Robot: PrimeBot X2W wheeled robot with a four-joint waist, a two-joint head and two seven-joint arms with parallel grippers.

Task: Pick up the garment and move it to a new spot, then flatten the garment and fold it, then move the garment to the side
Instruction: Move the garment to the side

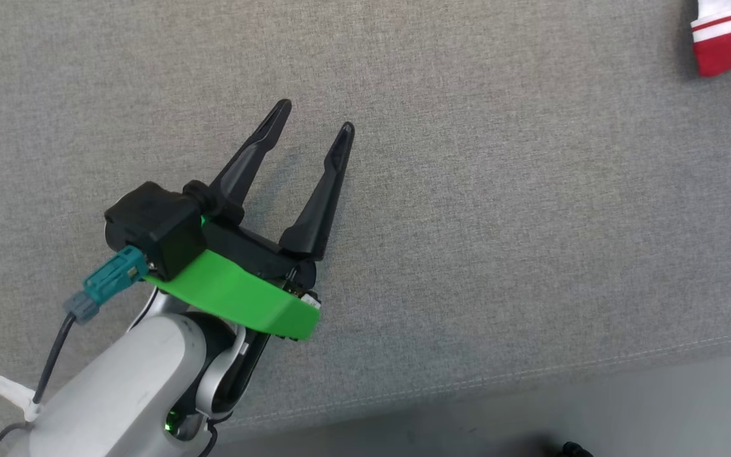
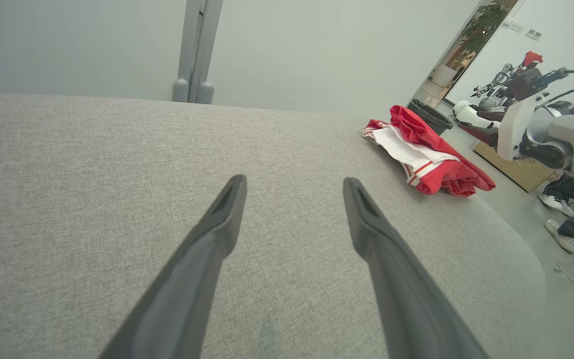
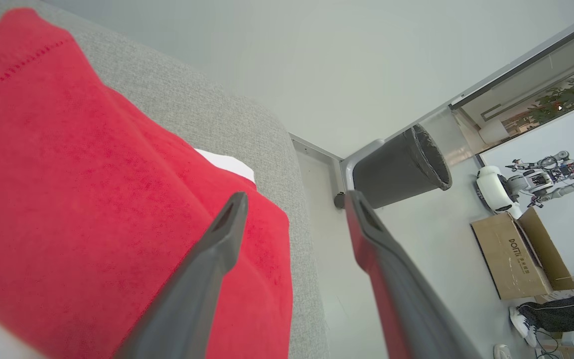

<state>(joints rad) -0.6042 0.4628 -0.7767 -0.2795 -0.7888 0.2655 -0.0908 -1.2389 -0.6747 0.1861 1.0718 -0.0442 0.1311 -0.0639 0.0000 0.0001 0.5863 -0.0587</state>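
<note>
The left tool (image 1: pixel 315 117) sits nearest, its two long, tapering matte-black fingers spread well apart with nothing between them, hanging over bare cloth; behind them are a boxy black housing (image 1: pixel 156 228), a curved band of glossy green plastic (image 1: pixel 238 295), a teal plug (image 1: pixel 111 276) on a dark cable, and the smooth pale shell of the forearm (image 1: pixel 124 387); under it spreads the worktop (image 1: pixel 467 190), covered in a grey, finely woven fabric with a flecked grain, a line of pale stitching (image 1: pixel 530 374) along its near edge, and a rounded corner in the left wrist view; below the edge lies a smooth grey floor (image 1: pixel 625 412); the garment (image 1: pixel 727 38) lies well apart from the left tool, at the worktop's far right edge, bunched into a soft, creased heap of red cloth with white panels and red-and-white striped trim (image 2: pixel 431 159); the right tool (image 3: pixel 296 196) hangs close above it, fingers apart and clamping nothing, one finger crossing the red knit, whose surface is slightly fuzzy with a dotted seam line (image 3: pixel 92 174); farther off stand a dark cylindrical bin (image 3: pixel 401 172) with a crinkled liner rim, an open brown cardboard box (image 3: pixel 513 262), a person's dark trouser leg and pale shoe (image 3: pixel 521 319), and plain pale walls.
</note>
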